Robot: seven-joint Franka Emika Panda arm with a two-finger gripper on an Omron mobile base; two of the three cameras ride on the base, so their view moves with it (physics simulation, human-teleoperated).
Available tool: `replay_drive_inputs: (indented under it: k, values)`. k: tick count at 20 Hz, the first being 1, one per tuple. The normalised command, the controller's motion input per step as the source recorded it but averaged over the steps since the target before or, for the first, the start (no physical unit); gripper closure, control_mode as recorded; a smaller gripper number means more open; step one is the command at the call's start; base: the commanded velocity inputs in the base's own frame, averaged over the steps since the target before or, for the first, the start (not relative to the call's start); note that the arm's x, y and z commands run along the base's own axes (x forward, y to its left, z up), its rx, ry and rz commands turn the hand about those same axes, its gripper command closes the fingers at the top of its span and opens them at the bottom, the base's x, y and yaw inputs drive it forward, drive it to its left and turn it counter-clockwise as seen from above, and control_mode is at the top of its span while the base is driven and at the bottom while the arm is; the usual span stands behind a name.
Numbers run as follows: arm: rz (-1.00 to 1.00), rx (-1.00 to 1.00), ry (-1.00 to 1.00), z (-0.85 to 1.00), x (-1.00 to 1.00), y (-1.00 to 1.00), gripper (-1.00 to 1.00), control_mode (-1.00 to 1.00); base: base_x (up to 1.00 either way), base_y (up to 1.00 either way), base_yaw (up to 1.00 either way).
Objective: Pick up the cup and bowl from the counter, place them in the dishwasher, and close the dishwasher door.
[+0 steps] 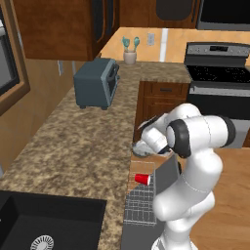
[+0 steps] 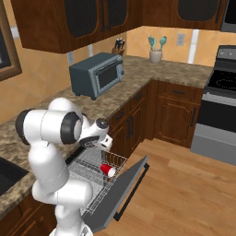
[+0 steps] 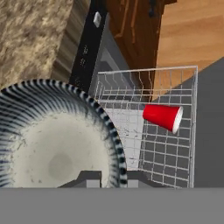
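Note:
The grey bowl (image 3: 52, 144), with its striped rim and pale speckled inside, hangs in my gripper (image 3: 113, 180), which is shut on its rim. It hovers at the counter (image 1: 83, 141) edge, by the far-left corner of the dishwasher's wire rack (image 3: 170, 148). From the base views the bowl (image 1: 140, 149) (image 2: 88, 143) sits under the white wrist, above the rack (image 2: 99, 180). The red cup (image 3: 162, 117) (image 1: 142, 179) (image 2: 108, 170) lies on its side in the rack. The dark grey dishwasher door (image 2: 124, 193) (image 1: 167, 172) is folded down and open.
A grey toaster oven (image 1: 96, 83) stands on the counter farther back, with a beige utensil holder (image 1: 130, 51) in the corner. The stove (image 1: 217, 73) is at the right. A black sink (image 1: 44, 224) lies near the front left. Wooden floor (image 2: 184, 184) lies beyond the door.

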Motion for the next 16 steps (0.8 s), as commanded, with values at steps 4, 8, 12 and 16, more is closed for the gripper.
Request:
replay_drive_inputs:
  k: [4,8,12,16]
  values:
    - [0.14,0.00,0.00,-0.33,0.00,-0.71,1.00,-1.00,0.00,0.00,0.00]
    - [0.08,-0.03,0.00,-0.49,0.09,-0.11,1.00,-1.00,0.00,0.00,0.00]
    - [0.19,-0.01,0.00,-0.76,0.33,0.00,1.00,-1.00,0.00,0.00,0.00]
    - [0.25,0.00,-0.02,-0.59,0.11,0.00,1.00,-1.00,0.00,0.00,0.00]
